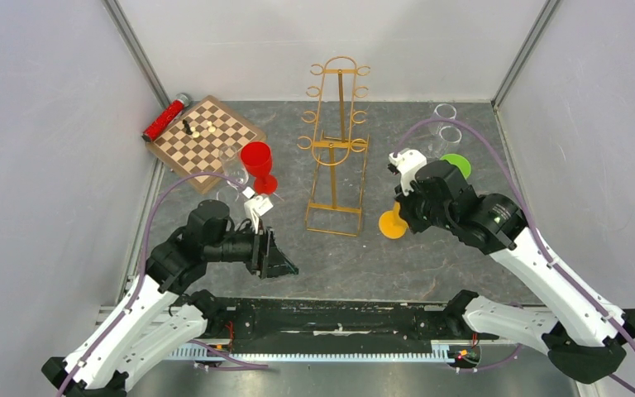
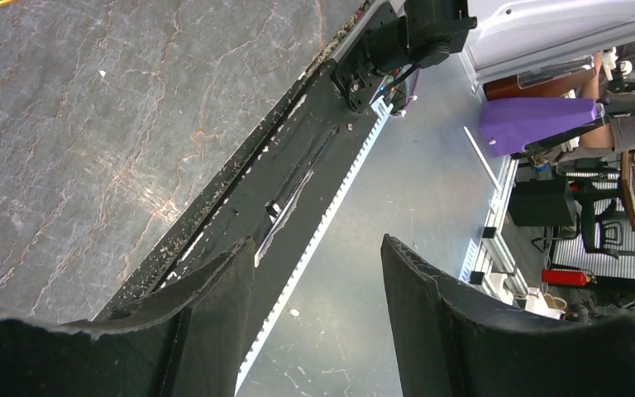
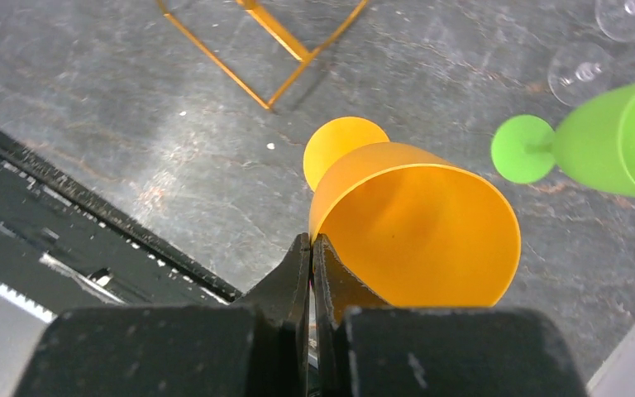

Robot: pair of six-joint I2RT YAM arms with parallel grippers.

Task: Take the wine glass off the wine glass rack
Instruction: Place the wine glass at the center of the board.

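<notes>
wine glass rack [image 1: 336, 145] sits between red goblet [image 1: 256, 157] and orange goblet [image 1: 393, 224].

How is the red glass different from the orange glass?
The red glass stands left of the gold rack, by the chessboard; the orange glass is right of it. Nothing touches the red glass, but the right pincer is shut right at the orange glass's rim. Both are stemmed cups off the rack.
</notes>
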